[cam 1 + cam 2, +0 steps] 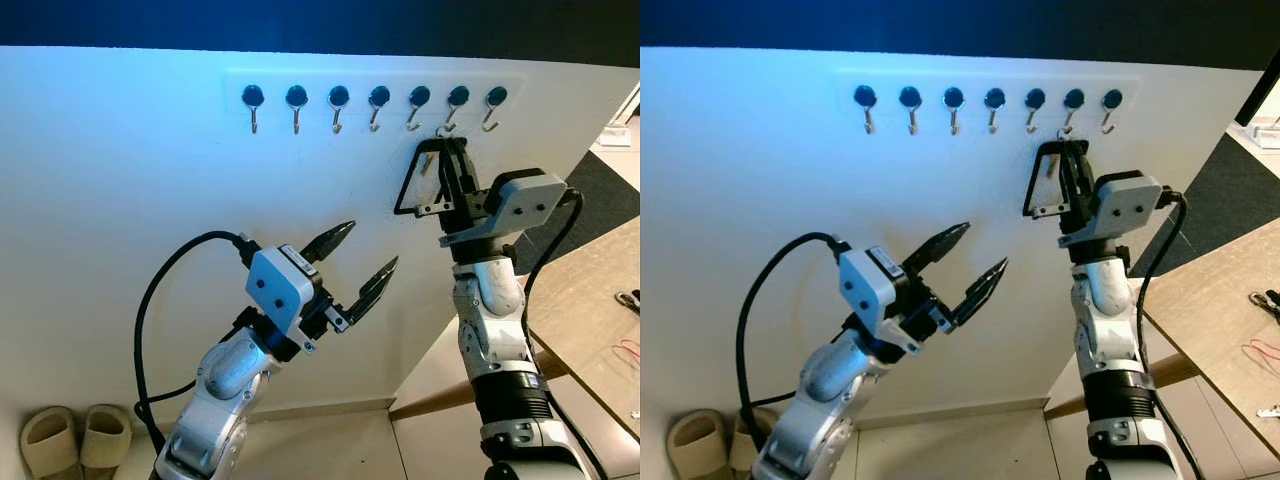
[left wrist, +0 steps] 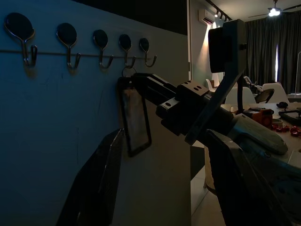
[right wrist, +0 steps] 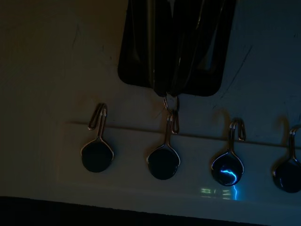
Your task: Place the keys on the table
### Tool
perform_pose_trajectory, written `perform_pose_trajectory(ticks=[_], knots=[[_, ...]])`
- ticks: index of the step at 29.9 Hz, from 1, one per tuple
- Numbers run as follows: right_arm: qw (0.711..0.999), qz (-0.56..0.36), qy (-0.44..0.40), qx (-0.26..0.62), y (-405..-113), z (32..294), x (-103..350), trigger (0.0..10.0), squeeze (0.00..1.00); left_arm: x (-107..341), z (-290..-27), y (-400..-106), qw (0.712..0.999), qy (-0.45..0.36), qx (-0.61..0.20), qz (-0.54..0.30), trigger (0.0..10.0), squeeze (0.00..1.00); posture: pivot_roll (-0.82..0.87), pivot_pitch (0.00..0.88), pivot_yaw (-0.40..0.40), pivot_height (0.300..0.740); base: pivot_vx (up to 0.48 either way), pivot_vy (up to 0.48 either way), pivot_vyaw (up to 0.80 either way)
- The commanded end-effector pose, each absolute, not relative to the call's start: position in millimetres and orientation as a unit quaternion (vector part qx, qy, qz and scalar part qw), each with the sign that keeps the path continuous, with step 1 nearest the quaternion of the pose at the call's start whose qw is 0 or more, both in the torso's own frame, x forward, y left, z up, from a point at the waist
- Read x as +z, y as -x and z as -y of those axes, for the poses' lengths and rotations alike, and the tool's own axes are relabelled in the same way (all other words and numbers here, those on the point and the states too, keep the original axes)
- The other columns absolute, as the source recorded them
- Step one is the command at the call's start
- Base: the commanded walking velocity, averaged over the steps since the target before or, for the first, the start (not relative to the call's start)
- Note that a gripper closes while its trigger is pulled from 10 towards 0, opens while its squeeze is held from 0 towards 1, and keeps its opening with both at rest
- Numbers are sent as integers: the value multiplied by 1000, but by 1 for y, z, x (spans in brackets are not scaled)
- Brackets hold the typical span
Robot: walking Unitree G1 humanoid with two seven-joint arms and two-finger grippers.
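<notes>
Nearest, at the lower left, a pair of beige padded slippers [image 1: 75, 440] is seen on the floor against the wall. Above them the left gripper [image 1: 362, 262] is held in mid-air before the wall, its two pointed black fingers spread wide and nothing between them; a black cable loops from its silver wrist. At the right edge, a pale wood-grained table [image 1: 590, 310] is seen, with small items lying on it, too small to tell. Farther off, the right gripper [image 1: 447, 150] is raised to the smooth white wall [image 1: 130, 180], its fingers closed narrowly on the keys [image 1: 427, 163], which hang by a metal ring from the sixth hook from the left together with a flat, black-framed rectangular tag [image 1: 413, 190]. The keys are thus at the wall, well apart from the table. Farthest, a row of seven bent-wire hooks [image 1: 374, 103] with round dark glossy heads is fixed on a white strip.
</notes>
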State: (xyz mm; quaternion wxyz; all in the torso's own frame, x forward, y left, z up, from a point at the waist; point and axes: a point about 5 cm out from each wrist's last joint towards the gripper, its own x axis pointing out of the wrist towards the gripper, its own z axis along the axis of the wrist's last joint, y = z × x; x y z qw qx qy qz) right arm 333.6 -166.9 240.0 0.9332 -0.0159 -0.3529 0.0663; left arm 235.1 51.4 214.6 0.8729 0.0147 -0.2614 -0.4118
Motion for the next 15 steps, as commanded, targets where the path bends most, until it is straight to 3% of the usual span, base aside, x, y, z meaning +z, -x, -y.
perform_pose_trajectory(ticks=[1,15], knots=[[947,314,13,61,-335,171,225,10000,0,215,-50,-234,869,-23,-420,260,10000,0,75,110,-60,740,0,0,0],[925,360,-7,118,-323,148,241,10000,0,217,-49,-234,869,-21,-419,262,10000,0,72,112,-59,740,0,0,0]])
